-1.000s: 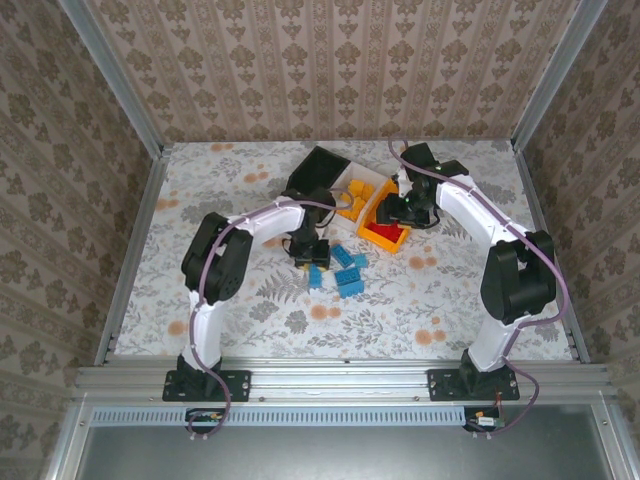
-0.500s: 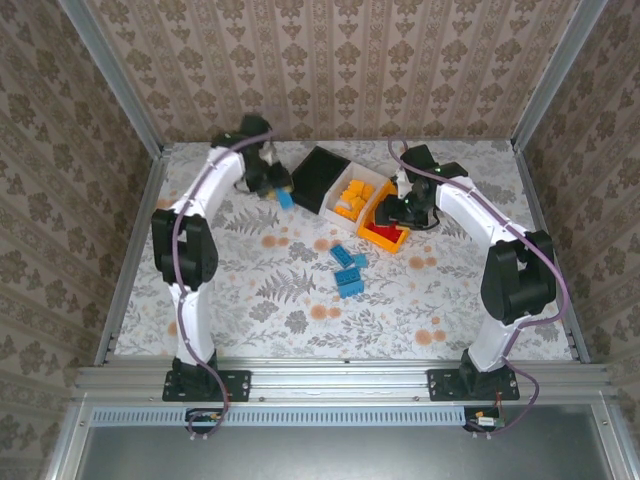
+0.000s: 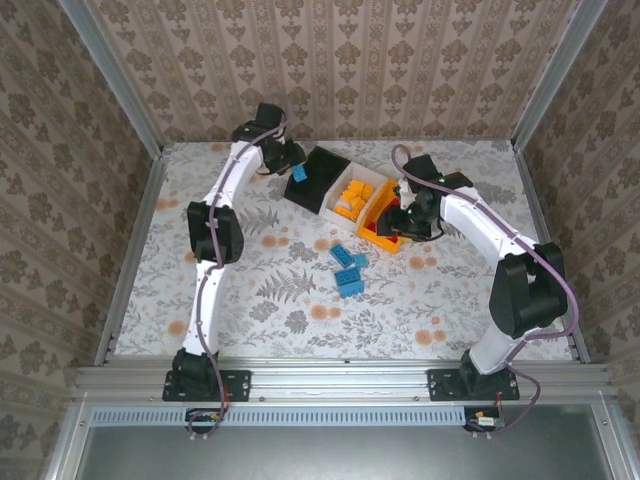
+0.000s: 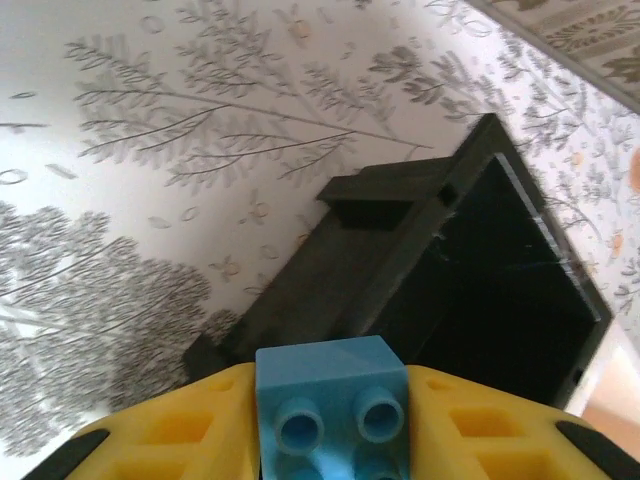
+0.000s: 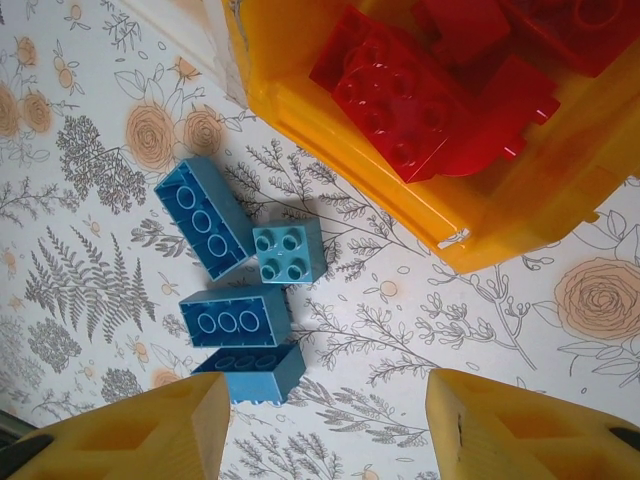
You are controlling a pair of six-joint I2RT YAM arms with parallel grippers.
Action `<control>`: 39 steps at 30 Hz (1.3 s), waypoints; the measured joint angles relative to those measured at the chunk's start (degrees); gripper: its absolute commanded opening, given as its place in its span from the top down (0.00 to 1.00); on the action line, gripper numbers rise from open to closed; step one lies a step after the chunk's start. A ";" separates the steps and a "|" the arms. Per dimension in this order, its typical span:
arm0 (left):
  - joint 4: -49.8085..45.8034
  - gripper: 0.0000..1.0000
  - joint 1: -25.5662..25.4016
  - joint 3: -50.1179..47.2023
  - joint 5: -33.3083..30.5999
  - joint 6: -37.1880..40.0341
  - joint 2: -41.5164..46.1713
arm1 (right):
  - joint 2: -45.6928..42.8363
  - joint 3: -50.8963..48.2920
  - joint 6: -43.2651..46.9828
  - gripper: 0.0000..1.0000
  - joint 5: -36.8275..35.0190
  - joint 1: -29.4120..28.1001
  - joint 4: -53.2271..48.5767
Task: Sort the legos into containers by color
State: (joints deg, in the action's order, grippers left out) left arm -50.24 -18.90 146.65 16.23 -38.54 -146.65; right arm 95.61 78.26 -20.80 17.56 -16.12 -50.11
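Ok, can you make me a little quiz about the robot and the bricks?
1. True or false: the left gripper is holding a blue brick.
2. What colour is the bin that holds the red bricks? A black; B white; C orange-yellow.
3. Fill in: in the right wrist view, ___ loose blue bricks lie on the table.

Key: 1 true; 2 C; 3 four.
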 measured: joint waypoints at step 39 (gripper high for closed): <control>10.03 0.17 -3.28 -62.58 -1.97 4.87 43.69 | 18.53 10.43 4.74 0.45 -12.55 -14.75 -6.27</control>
State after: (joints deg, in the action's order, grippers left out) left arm -40.21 -22.17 84.07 14.26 -33.67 -102.96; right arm 114.15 88.68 -16.05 5.02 -30.87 -56.38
